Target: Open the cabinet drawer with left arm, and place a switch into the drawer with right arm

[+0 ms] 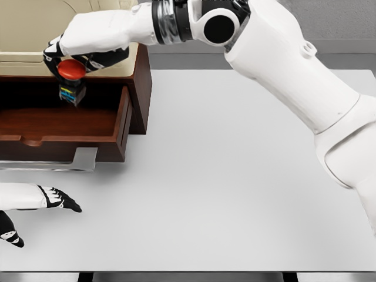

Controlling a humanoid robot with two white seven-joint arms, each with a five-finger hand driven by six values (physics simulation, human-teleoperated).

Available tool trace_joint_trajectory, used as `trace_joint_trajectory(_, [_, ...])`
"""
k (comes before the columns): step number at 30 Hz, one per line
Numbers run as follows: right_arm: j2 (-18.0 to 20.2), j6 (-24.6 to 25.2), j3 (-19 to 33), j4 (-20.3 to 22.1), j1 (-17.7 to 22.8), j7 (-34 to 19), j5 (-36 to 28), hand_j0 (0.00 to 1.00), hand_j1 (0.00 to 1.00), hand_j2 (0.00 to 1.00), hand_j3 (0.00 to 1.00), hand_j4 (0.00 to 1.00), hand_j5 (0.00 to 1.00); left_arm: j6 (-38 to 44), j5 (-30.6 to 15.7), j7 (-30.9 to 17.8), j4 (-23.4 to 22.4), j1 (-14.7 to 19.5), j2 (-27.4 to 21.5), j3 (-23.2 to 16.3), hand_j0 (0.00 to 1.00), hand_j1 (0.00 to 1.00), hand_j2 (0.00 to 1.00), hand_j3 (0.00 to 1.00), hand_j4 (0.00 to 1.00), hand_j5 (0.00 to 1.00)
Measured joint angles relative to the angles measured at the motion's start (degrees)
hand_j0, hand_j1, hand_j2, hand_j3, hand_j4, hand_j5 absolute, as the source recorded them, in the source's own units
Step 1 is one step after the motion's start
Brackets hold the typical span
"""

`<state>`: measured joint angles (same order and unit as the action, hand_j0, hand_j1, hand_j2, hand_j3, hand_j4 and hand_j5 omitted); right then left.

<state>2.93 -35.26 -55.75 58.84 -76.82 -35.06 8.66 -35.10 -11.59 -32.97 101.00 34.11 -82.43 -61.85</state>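
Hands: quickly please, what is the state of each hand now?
Left hand: open, holding nothing, low over the table.
Right hand: closed on the switch, above the open drawer.

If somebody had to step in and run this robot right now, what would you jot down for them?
Right hand: shut on the red-topped switch, holding it over the open drawer.
Left hand: open, holding nothing, low over the white table in front of the cabinet.
Done: drawer pulled out, switch picked up and carried over.
Left: lower the switch into the drawer, let go, withdraw the right arm.
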Motion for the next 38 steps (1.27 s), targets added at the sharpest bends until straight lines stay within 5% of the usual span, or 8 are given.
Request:
trace_joint_trajectory(8, [-2.7,0.0,-4.1,-6.4,0.0,0.0,2.7,0.32,0.32,0.32,0.32,0.32,0.32,0.0,0.0,0.0,0.0,0.0,-0.1,0.0,1.0,1.0,1.0,1.0,1.0,1.0])
trace_joint_trajectory(9, [-2.8,0.0,-4.4,-6.6,0.0,0.0,2.9,0.77,0.77,0.77,0.77,0.77,0.77,0.0,0.0,0.0,0.0,0.0,-0.1,0.0,1.0,1.0,1.0,1.0,1.0,1.0])
trace_joint_trajectory(10, [-2.8,0.0,-4.6,-6.7,0.0,0.0,3.5,1.0,1.0,1.0,1.0,1.0,1.0,0.0,0.0,0.0,0.0,0.0,-0.1,0.0,1.0,1.0,1.0,1.0,1.0,1.0])
trace_joint_trajectory(20, [-2.9,0.1,-5.7,-5.8,-0.4,0.0,6.8,1.0,1.0,1.0,1.0,1.0,1.0,0.0,0.0,0.0,0.0,0.0,-0.1,0.0,1.0,1.0,1.0,1.0,1.0,1.0])
trace_joint_trajectory(23, [-2.8,0.0,-4.0,0.0,2.3,0.0,6.8,1.0,1.0,1.0,1.0,1.0,1.0,0.0,0.0,-0.1,0.0,0.0,0.0,0.0,1.0,1.0,1.0,1.0,1.0,1.0])
trace_joint_trajectory(29, [13.6,0.0,5.5,19.1,13.4,0.0,6.6,1.0,1.0,1.0,1.0,1.0,1.0,0.0,-0.1,-0.1,0.0,-0.1,0.0,0.0,1.0,1.0,1.0,1.0,1.0,1.0])
trace_joint_trajectory(33, [26.7,0.0,19.2,21.7,25.2,0.0,6.5,1.0,1.0,1.0,1.0,1.0,1.0,0.0,-0.2,-0.1,0.0,-0.1,0.0,0.0,1.0,1.0,1.0,1.0,1.0,1.0])
trace_joint_trajectory(38, [37.0,0.0,26.7,21.4,37.9,0.0,6.4,1.0,1.0,1.0,1.0,1.0,1.0,0.0,-0.4,0.0,0.0,-0.2,0.0,0.0,1.0,1.0,1.0,1.0,1.0,1.0])
